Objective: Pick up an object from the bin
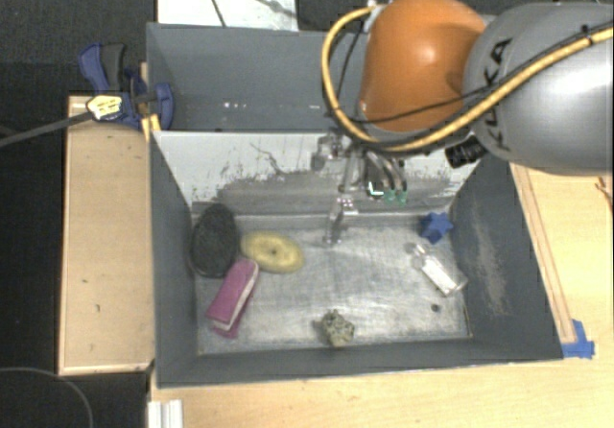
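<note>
Gripper (338, 223), yellow ring (271, 251) near it, not touching

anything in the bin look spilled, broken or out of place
Nothing looks spilled or broken. The small clear bottle lies on its side near the right wall of the bin, ordinary for loose items. The dark round pad, yellow ring and pink block sit close together at left, seemingly intact.

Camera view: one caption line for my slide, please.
Gripper hangs over the back of the bin, near a yellow ring.
</note>
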`<action>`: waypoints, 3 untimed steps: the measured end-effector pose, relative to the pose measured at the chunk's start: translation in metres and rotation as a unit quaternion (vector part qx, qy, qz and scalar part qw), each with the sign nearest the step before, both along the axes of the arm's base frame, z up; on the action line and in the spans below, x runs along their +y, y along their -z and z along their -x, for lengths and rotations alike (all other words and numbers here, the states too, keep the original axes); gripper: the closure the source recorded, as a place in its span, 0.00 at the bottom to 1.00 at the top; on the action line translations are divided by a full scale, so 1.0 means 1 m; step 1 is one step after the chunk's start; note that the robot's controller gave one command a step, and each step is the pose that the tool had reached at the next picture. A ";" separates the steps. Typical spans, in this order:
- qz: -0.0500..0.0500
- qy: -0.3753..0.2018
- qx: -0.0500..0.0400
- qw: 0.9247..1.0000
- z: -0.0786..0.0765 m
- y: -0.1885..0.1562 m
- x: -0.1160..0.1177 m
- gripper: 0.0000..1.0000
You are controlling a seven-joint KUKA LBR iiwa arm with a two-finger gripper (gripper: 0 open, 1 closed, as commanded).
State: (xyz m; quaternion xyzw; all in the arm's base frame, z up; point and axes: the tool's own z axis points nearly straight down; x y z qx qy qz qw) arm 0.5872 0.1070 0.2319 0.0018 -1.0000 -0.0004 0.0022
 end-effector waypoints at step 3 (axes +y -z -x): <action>-0.001 0.023 -0.003 1.000 0.002 0.155 0.144 1.00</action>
